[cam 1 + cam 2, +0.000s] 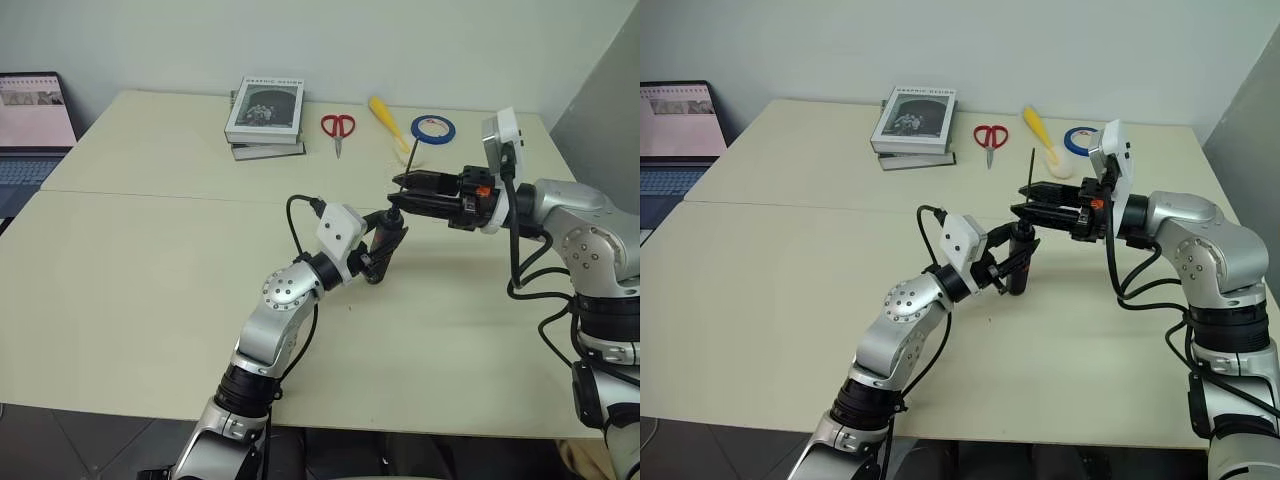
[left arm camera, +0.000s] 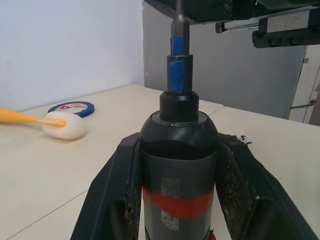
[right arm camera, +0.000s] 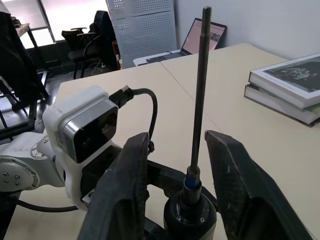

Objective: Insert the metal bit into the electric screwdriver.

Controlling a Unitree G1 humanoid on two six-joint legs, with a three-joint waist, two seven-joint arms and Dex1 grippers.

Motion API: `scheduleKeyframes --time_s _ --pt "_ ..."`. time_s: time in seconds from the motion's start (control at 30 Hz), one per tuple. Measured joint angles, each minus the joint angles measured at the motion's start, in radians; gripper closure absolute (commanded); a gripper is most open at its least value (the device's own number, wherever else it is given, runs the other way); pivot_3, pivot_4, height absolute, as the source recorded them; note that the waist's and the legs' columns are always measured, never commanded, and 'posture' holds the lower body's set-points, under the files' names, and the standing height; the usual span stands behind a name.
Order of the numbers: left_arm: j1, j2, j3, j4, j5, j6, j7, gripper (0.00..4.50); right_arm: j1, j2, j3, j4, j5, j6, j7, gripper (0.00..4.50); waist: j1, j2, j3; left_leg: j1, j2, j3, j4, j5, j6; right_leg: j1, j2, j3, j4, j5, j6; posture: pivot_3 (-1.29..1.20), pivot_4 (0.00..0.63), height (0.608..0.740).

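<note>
Left hand [image 1: 385, 238]: closed on the screwdriver [image 2: 177, 165], black pads on both sides of the body just above the red band. We see the tool held upright above the tabletop [image 1: 150, 290], blue tip up, which keeps its socket facing the other hand.

Bit [image 3: 199, 95]: stands straight up out of the screwdriver's tip; its lower end sits in the collar. In the right wrist view it rises between the right hand's fingers with a gap on each side.

Right hand [image 1: 1035, 200]: reaches in level from the right, above the screwdriver's top. Its fingers [image 3: 125, 190] stand apart and we see neither one touching the bit, so we read it as open and not gripping.

Why so held: one hand fixes the tool, the other brings the bit down along its axis; both line up in the left wrist view.

Stage, our judgement: bit appears seated; insertion looks done or nearly so. How deep it sits we cannot tell.

Risk: the thin bit could tilt or lift out if the right hand brushes it while backing away.

Bystanders: book stack [image 1: 266, 118], scissors [image 1: 337, 127], yellow-handled brush [image 1: 388, 118], blue tape roll [image 1: 434, 128] lie at the far edge, well apart. Laptop [image 1: 32, 125] beside the tabletop, left.
</note>
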Motion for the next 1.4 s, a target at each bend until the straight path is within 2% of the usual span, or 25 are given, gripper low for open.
scheduleKeyframes --time_s 0.23,0.3,0.53,0.73,0.8,0.93,1.03,1.23,1.4 --pt "-0.005 0.000 0.000 0.004 0.000 0.001 -0.001 2.84 0.009 -0.017 -0.024 -0.001 0.001 0.000 0.012 0.32 0.000 0.000 0.000 0.000 0.000 0.000 0.000 0.000 0.000 0.000 0.000 0.000 0.000 0.000 0.000 0.00 0.150 0.740" --pt "-0.005 0.000 0.000 0.004 0.000 0.001 -0.001 2.84 0.014 -0.026 -0.026 -0.002 0.001 0.000 0.013 0.00 0.000 0.000 0.000 0.000 0.000 0.000 0.000 0.000 0.000 0.000 0.000 0.000 0.000 0.000 0.000 0.00 0.150 0.740" --pt "-0.025 0.007 -0.003 0.011 0.005 0.010 -0.004 2.84 0.081 -0.110 -0.071 -0.054 0.000 -0.002 0.033 0.00 0.002 0.000 0.000 -0.001 0.000 0.000 0.000 0.000 0.000 0.000 0.000 0.000 0.000 0.000 0.000 0.00 0.150 0.740" --pt "-0.194 0.064 0.000 0.033 0.058 0.018 -0.008 2.84 0.167 -0.163 -0.111 -0.139 -0.001 -0.001 0.020 0.00 0.002 0.000 0.000 -0.001 0.000 0.000 0.001 0.000 0.000 0.000 0.000 0.000 0.000 0.000 0.000 0.00 0.150 0.740" --pt "-0.272 0.117 -0.013 0.062 0.098 -0.002 -0.040 2.84 0.215 -0.189 -0.140 -0.179 -0.002 -0.003 0.008 0.00 0.002 0.000 0.000 -0.001 0.000 0.000 0.000 0.000 0.000 0.000 0.000 0.000 0.000 0.000 0.000 0.00 0.150 0.740" --pt "-0.467 0.331 -0.074 0.214 0.192 -0.033 -0.230 2.84 0.348 -0.241 -0.189 -0.270 -0.034 -0.030 -0.019 0.00 -0.002 0.000 0.000 -0.001 0.000 0.000 0.000 0.000 0.000 -0.001 0.000 0.000 0.000 0.000 0.001 0.00 0.150 0.740" --pt "-0.532 0.395 -0.119 0.331 0.228 -0.052 -0.367 2.84 0.425 -0.277 -0.205 -0.308 -0.085 -0.075 -0.033 0.00 -0.003 0.001 0.000 -0.001 0.000 0.001 0.000 0.000 0.000 -0.001 0.000 0.000 0.000 0.000 0.002 0.00 0.150 0.740" --pt "-0.664 0.404 -0.257 0.642 0.344 -0.237 -0.568 2.84 0.579 -0.345 -0.240 -0.422 -0.147 -0.112 -0.037 0.00 0.003 0.001 0.000 -0.004 -0.001 0.000 0.000 0.000 0.000 -0.003 0.000 0.000 -0.001 0.000 0.000 0.00 0.150 0.740" --pt "-0.771 0.295 -0.324 0.880 0.424 -0.325 -0.660 2.85 0.581 -0.412 -0.266 -0.520 -0.128 -0.006 -0.085 0.00 0.004 0.001 0.000 -0.004 -0.001 0.000 0.001 0.000 0.000 -0.002 0.000 0.000 0.000 0.000 0.000 0.00 0.150 0.740"
